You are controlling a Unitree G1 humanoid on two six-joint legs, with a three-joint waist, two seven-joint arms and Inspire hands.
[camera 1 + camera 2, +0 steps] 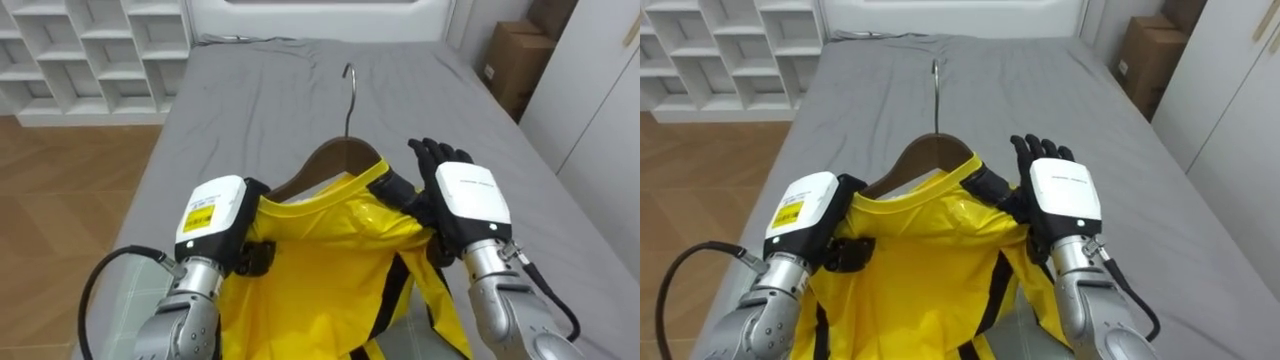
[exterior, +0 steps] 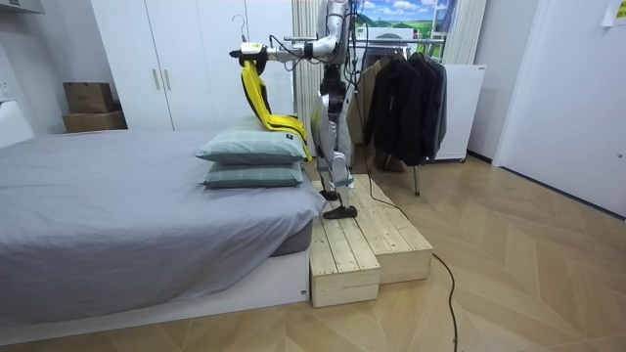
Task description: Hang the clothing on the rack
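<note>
- Left eye view, centre: yellow shirt on hanger, over bed.
- My left hand, lower left, clamps the shirt.
- My right hand, centre right, fingers straight, touches it.

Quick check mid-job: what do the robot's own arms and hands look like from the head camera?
Both forearms are silver-grey metal cylinders. Each hand carries a white, boxy back cover: the left hand has a yellow label on it, the right hand small grey print. The right hand's fingers are black. A dark cable loops out beside each wrist.
</note>
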